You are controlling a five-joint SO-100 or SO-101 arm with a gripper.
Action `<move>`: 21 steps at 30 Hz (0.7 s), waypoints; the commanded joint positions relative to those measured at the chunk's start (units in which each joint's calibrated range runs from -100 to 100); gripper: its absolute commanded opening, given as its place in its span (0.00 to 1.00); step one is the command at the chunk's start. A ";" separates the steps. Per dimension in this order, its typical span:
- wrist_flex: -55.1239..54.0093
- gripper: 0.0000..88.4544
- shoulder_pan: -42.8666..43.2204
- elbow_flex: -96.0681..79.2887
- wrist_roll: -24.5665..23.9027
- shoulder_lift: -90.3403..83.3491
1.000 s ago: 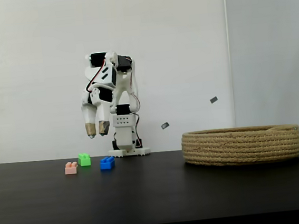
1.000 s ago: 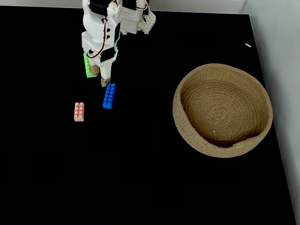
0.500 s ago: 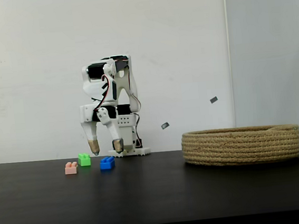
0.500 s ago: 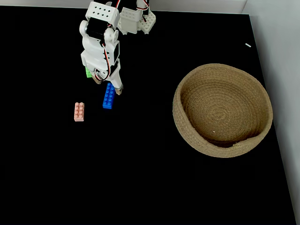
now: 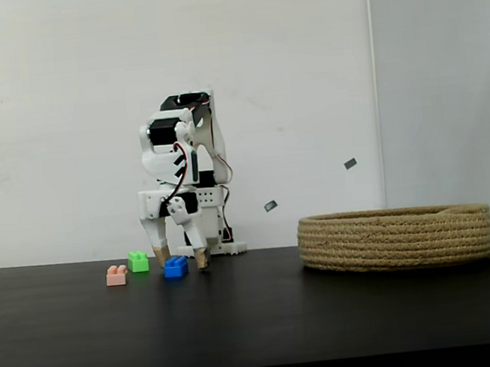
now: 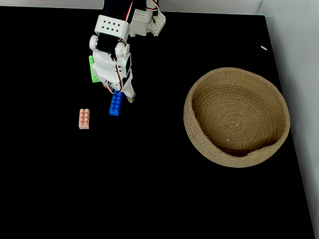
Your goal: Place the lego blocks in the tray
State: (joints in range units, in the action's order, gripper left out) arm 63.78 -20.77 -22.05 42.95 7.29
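Note:
Three lego blocks lie on the black table, left of the tray. The blue one (image 5: 176, 266) (image 6: 115, 105) sits between my gripper's (image 5: 182, 259) (image 6: 119, 93) spread fingers, which reach down almost to the table; the gripper is open around the block's far end. The green block (image 5: 138, 261) (image 6: 92, 71) lies behind and to the left, partly hidden by the arm in a fixed view from above. The pale pink block (image 5: 116, 275) (image 6: 84, 118) lies apart, nearer the front left. The tray (image 5: 395, 238) (image 6: 188, 117), a round rope basket, stands to the right with nothing in it.
The arm's white base (image 5: 213, 245) (image 6: 145, 21) stands at the table's back edge. A pale wall borders the table on the right, just beyond the basket. Bare black tabletop lies between the blocks and the basket.
The gripper has come down from above the table and opened, and its fingers now straddle the blue block. The blocks and the basket have not moved.

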 commanded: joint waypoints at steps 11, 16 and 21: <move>0.23 0.00 0.49 4.86 -3.27 -1.71; 0.31 0.00 1.31 5.86 -8.25 -14.77; 0.23 0.00 7.90 6.04 -15.38 -29.65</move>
State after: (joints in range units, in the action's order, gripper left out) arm 63.70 -18.00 -18.07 32.60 -7.04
